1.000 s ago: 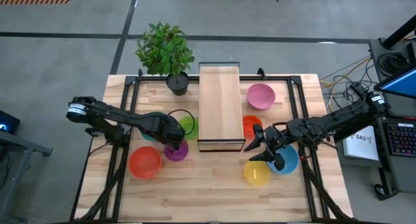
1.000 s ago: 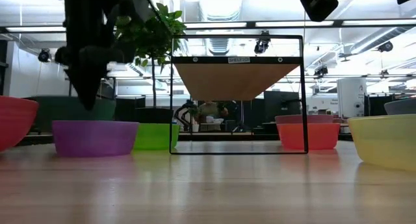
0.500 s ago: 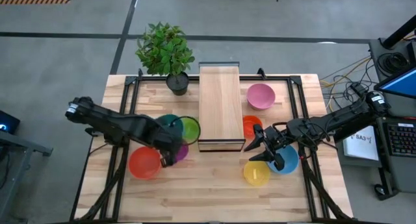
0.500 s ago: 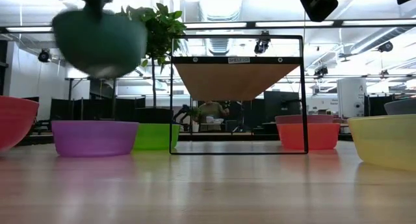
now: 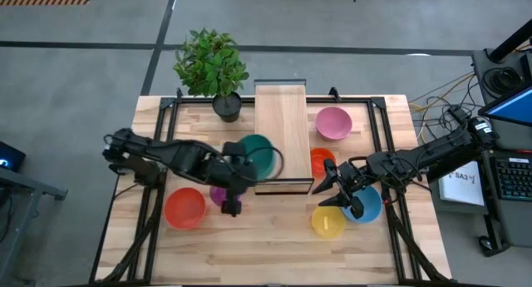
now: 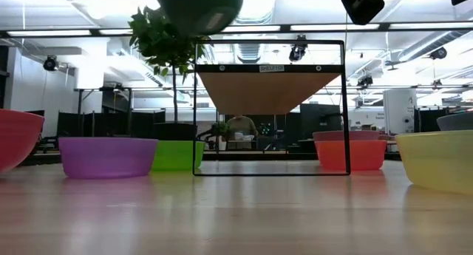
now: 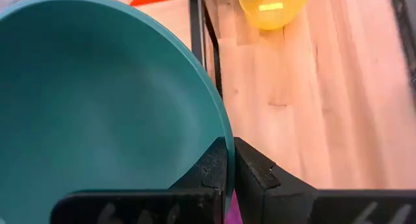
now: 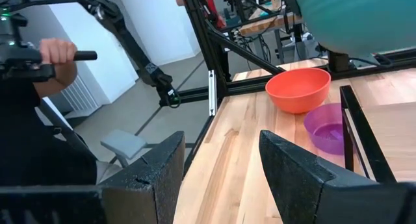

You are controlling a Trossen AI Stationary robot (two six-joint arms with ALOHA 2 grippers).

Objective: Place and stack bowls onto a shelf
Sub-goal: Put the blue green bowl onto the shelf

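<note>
Teal bowl (image 5: 257,153): raised off the counter (image 5: 266,245), rim pinched by the left end effector (image 7: 230,160), hanging over the shelf (image 5: 280,125) at its 8 o'clock edge, evidently for setting down on the board. Right end effector (image 5: 332,187): fingers spread, empty, waiting at 4 o'clock of the shelf between the red bowl (image 5: 321,160) and yellow bowl (image 5: 327,221). Purple bowl (image 6: 108,156), green bowl (image 6: 176,154): on the counter.

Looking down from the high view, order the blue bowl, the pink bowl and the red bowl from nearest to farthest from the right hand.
From the right hand:
1. Blue bowl, just beside it, toward the table's right edge.
2. Pink bowl, farther up the table, right of the shelf.
3. Red bowl, far across on the left side.
</note>
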